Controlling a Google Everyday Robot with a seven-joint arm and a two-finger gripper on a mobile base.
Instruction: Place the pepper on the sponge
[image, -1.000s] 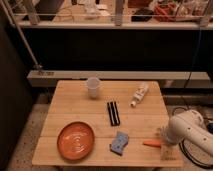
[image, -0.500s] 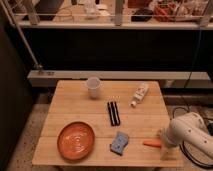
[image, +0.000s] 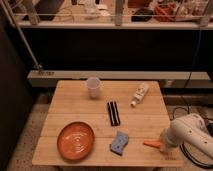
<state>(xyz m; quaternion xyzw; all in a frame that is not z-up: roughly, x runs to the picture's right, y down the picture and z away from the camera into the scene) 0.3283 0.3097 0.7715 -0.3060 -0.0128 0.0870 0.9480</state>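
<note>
The pepper, a slim orange-red tapered piece, lies low over the wooden table near its front right edge. My gripper is at the pepper's right end, at the tip of the white arm that reaches in from the right. The light-blue sponge lies flat on the table a short way left of the pepper, apart from it.
A round orange plate sits at the front left. A black bar-like object lies mid-table. A white cup stands at the back, and a white bottle lies on its side at the back right. Cables run on the floor to the right.
</note>
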